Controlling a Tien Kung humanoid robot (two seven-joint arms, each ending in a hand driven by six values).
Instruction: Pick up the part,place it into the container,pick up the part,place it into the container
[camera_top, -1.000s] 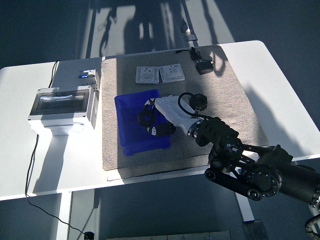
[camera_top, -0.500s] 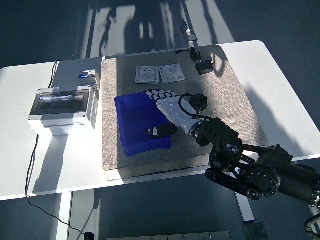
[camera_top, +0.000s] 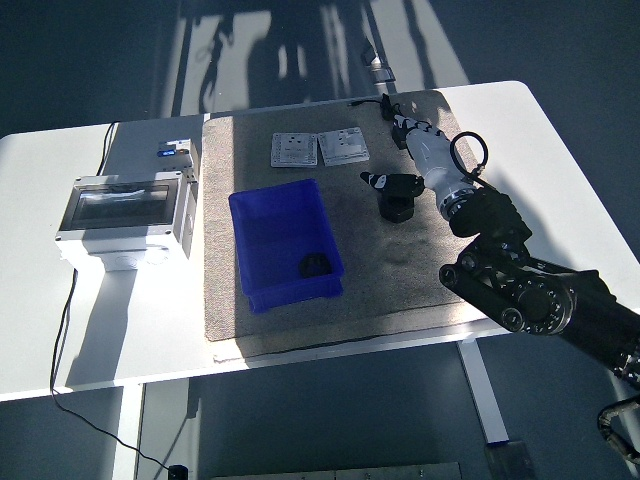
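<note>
A blue container (camera_top: 272, 225) sits on the grey mat (camera_top: 450, 235), left of centre. One small black part (camera_top: 317, 266) lies inside it at the near right corner. My right hand (camera_top: 395, 152) is open and holds nothing. It hovers over the mat's back right, with its fingers (camera_top: 412, 126) stretched toward the far edge and its thumb (camera_top: 377, 181) out to the left. A second black part (camera_top: 398, 199) sits on the mat just under the thumb and palm. My left arm is out of view.
Two pale square switch plates (camera_top: 295, 149) (camera_top: 343, 147) lie at the back of the mat. A grey electrical box (camera_top: 125, 215) with a clear lid stands on the white table (camera_top: 560, 150) to the left. A black cable (camera_top: 365, 102) runs along the mat's far edge.
My right hand opened over the blue container and left a black part inside. It then swung right and back, and is now over the other black part.
</note>
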